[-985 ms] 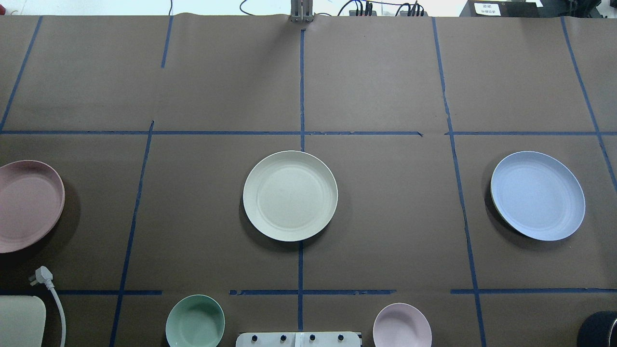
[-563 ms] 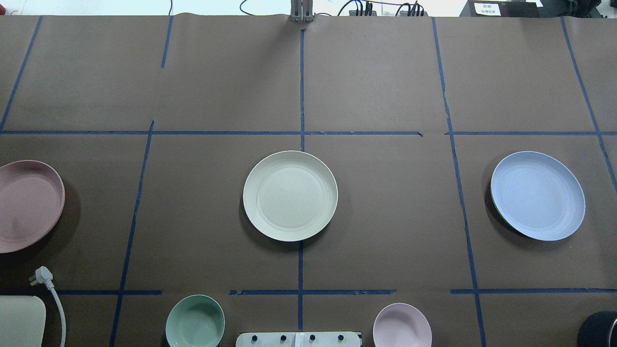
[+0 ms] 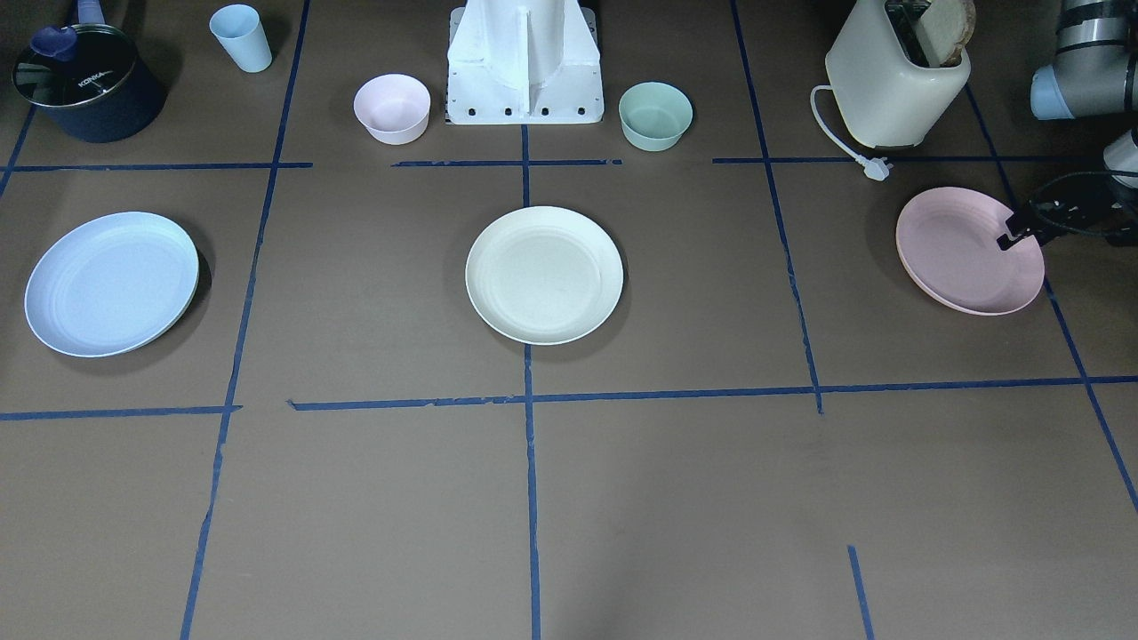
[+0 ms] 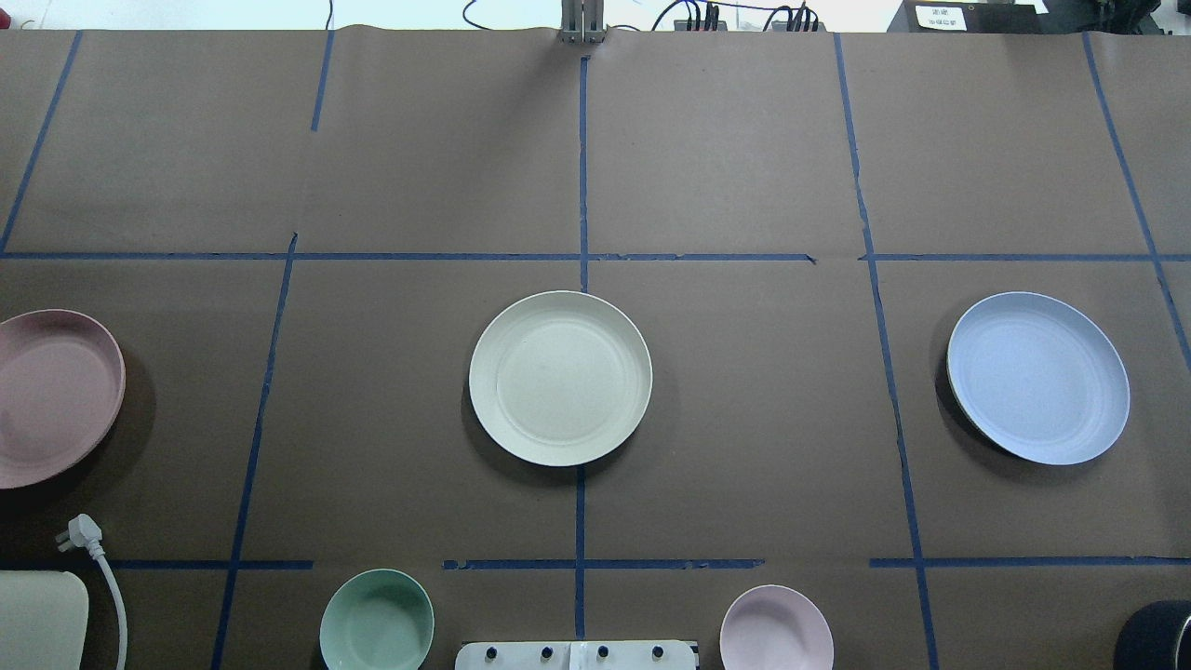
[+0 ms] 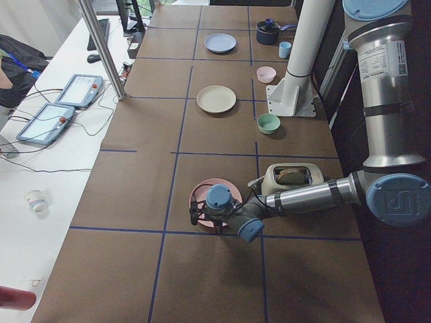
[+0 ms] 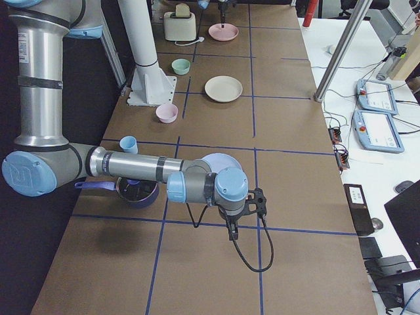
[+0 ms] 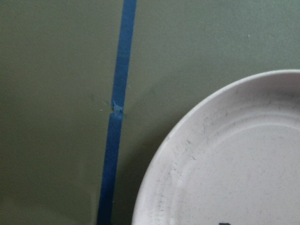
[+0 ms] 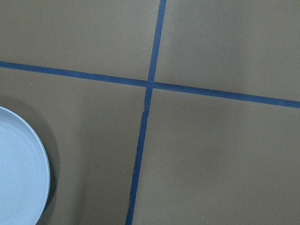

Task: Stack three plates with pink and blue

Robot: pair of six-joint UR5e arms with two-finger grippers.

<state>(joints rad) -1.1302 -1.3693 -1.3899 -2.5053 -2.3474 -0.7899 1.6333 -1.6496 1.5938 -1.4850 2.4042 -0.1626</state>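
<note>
The cream-white plate (image 3: 544, 274) lies at the table's middle and shows in the overhead view (image 4: 560, 377). The pink plate (image 3: 960, 253) lies at my left end (image 4: 51, 395) and fills the left wrist view's lower right (image 7: 234, 164). My left gripper (image 3: 1009, 238) is low at that plate's rim, with a fingertip over its inside; it is well open, but I cannot tell whether it is closing. The light blue plate (image 3: 111, 283) lies at my right end (image 4: 1037, 377). My right gripper (image 6: 259, 200) hangs over bare table beside it; its jaws are wide open.
A toaster (image 3: 893, 76) with its loose plug (image 3: 876, 167) stands behind the pink plate. A small pink bowl (image 3: 392, 108) and a green bowl (image 3: 655, 115) flank the robot base (image 3: 524, 62). A dark pot (image 3: 84, 82) and a blue cup (image 3: 242, 37) stand near the blue plate.
</note>
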